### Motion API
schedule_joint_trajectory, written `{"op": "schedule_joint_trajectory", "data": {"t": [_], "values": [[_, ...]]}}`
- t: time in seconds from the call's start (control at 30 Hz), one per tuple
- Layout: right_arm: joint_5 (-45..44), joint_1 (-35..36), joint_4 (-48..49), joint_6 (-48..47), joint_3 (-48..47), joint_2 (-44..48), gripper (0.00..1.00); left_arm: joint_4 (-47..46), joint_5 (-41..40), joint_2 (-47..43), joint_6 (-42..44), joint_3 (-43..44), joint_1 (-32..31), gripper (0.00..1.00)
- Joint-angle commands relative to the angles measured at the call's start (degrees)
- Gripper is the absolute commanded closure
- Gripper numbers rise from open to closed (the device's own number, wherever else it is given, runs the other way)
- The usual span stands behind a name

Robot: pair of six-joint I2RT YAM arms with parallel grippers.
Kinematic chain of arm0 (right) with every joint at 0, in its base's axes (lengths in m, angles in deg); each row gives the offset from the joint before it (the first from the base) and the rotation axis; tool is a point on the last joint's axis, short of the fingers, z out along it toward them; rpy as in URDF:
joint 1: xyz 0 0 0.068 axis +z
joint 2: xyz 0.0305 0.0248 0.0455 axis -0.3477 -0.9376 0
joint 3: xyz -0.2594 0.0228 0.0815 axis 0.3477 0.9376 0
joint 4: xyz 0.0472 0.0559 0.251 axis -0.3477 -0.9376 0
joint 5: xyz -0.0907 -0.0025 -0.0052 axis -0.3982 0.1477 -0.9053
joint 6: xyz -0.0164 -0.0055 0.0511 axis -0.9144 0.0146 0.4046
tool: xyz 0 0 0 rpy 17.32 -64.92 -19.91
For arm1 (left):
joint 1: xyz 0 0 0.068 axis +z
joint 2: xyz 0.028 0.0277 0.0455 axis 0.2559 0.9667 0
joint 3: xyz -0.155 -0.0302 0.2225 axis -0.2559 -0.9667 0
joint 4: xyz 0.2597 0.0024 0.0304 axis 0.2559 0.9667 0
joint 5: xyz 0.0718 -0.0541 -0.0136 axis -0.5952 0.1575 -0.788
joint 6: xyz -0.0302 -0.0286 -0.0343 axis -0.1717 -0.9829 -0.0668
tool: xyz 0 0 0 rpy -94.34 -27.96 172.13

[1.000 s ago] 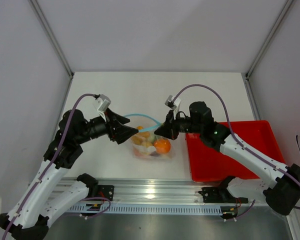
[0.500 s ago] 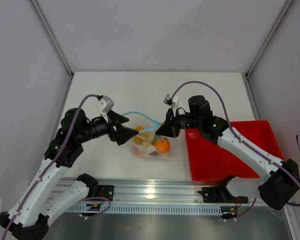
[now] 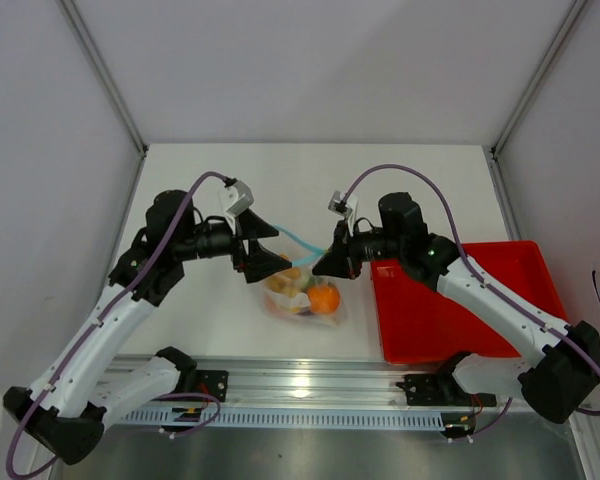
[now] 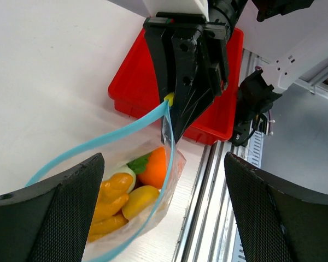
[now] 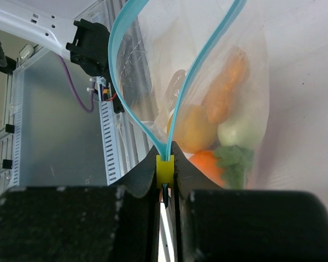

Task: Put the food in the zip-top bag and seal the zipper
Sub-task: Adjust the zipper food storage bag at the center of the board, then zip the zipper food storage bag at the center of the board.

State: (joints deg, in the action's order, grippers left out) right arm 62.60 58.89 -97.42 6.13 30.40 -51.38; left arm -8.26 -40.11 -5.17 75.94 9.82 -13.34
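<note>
The clear zip-top bag [image 3: 298,292] hangs between my two grippers with its bottom on the table. The food is inside it: an orange round fruit [image 3: 324,298], yellow pieces [image 4: 116,197], a white piece [image 5: 238,131] and an orange pumpkin [image 5: 228,86]. My right gripper [image 3: 326,262] [image 5: 165,170] is shut on the yellow slider [image 4: 168,99] at the end of the light-blue zipper [image 3: 298,241] [image 5: 111,60], whose two strands spread apart into an open mouth. My left gripper [image 3: 266,262] [image 4: 164,158] is open, with its fingers [image 4: 49,213] wide apart on both sides of the bag's mouth.
The red tray [image 3: 480,300] [image 4: 136,82] lies to the right of the bag, under my right arm. The aluminium rail [image 3: 310,385] runs along the near table edge. White walls close in the back and both sides.
My left arm has swung right and forward, bringing its gripper closer to the bag. The blue loop of the bag's mouth has become narrower. My right gripper has barely moved.
</note>
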Motion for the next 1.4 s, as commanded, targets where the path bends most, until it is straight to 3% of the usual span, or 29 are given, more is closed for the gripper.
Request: {"op": "schedule_joint_trajectory", "data": {"t": [0.0, 0.33, 0.6, 0.73, 0.97, 1.07, 1.27, 1.33, 1.37], "values": [[1.9, 0.3, 0.9, -0.7, -0.4, 1.4, 1.0, -4.3, 5.5, 2.9, 5.0, 3.7, -1.1, 0.08], [2.3, 0.8, 0.0, -0.9, -1.9, 0.2, 1.0, -2.0, 5.2, 15.0, 13.7, 10.6, -6.3, 0.08], [2.1, 1.4, -2.1, -1.5, -3.8, -0.8, 1.0, 0.1, 10.8, 19.5, 16.1, 11.1, -6.4, 0.09], [1.5, 0.9, -3.7, -2.1, -4.7, -0.4, 1.0, 2.4, 15.1, 19.9, 14.6, 8.2, -6.4, 0.16], [1.5, -0.7, -3.0, -1.3, -4.0, 0.8, 1.0, 3.6, 8.5, 15.1, 11.5, 2.8, -6.4, 0.28], [1.7, -1.4, -2.7, -1.0, -3.7, 1.2, 1.0, 3.5, 7.6, 14.1, 10.9, 0.7, -6.4, 0.35], [2.1, -2.5, -3.4, -1.0, -3.4, 0.9, 1.0, 2.6, 6.1, 13.3, 7.9, 1.3, -6.5, 0.64], [1.7, -2.8, -2.7, -0.6, -2.9, 1.1, 1.0, 2.1, 4.4, 13.5, 6.5, 1.4, -6.4, 0.77], [2.0, -2.9, -2.2, 0.0, -2.3, 1.1, 1.0, 2.1, 3.0, 13.7, 5.9, 1.5, -6.4, 0.9]]}}
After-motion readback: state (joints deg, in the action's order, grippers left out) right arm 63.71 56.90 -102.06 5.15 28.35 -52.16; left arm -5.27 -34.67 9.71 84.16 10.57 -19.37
